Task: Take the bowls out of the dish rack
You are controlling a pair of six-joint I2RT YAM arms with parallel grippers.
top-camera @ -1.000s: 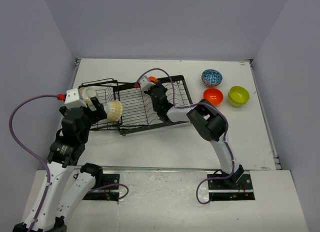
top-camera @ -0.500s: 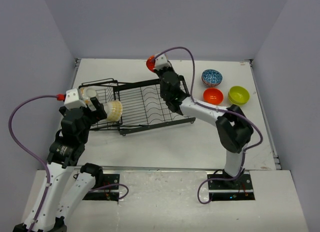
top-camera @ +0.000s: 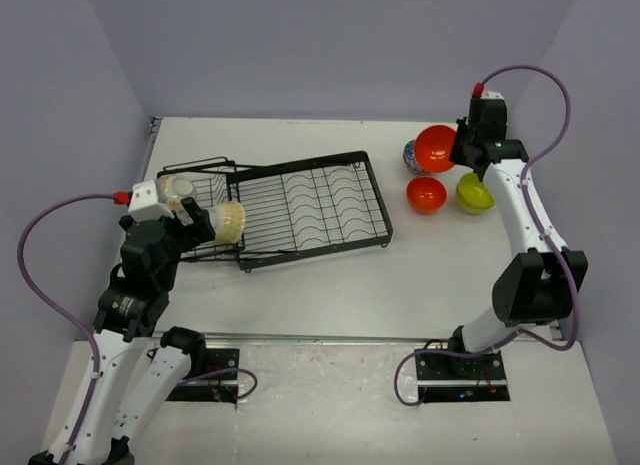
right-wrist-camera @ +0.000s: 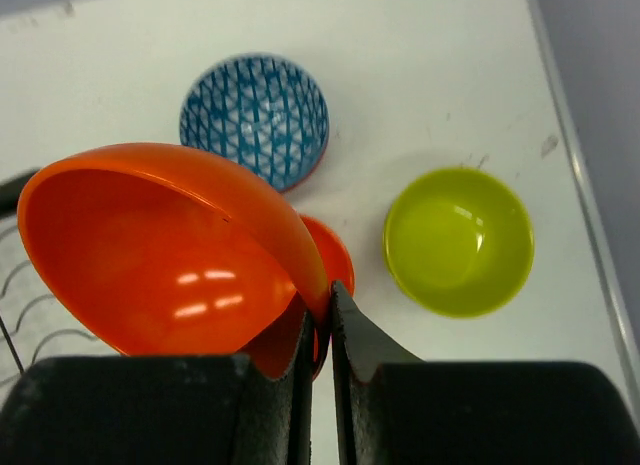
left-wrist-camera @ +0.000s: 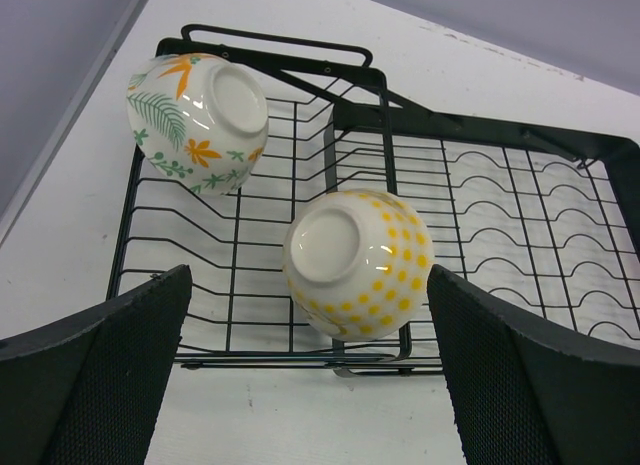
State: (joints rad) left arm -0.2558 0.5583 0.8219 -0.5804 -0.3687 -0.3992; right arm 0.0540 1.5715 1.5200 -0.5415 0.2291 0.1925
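The black dish rack (top-camera: 310, 200) lies left of the table's middle. In the left wrist view a cream bowl with yellow dots (left-wrist-camera: 357, 262) and a white floral bowl (left-wrist-camera: 197, 120) lie upturned in its basket end (left-wrist-camera: 230, 285). My left gripper (left-wrist-camera: 308, 285) is open above the dotted bowl (top-camera: 230, 223), fingers wide on either side, not touching it. My right gripper (right-wrist-camera: 322, 305) is shut on the rim of an orange bowl (right-wrist-camera: 170, 250) and holds it tilted in the air (top-camera: 436, 148) at the far right. The right gripper's body shows in the top view (top-camera: 468, 145).
On the table under the right gripper stand a blue-and-white patterned bowl (right-wrist-camera: 254, 117), a second orange bowl (top-camera: 426, 194) and a lime green bowl (right-wrist-camera: 458, 240). The table's right edge (top-camera: 530, 235) runs just beyond them. The rack's slotted part (top-camera: 330, 195) holds no dishes.
My right arm has lifted the orange bowl out of the rack and swung it right, over the bowls on the table. The left arm has not moved.
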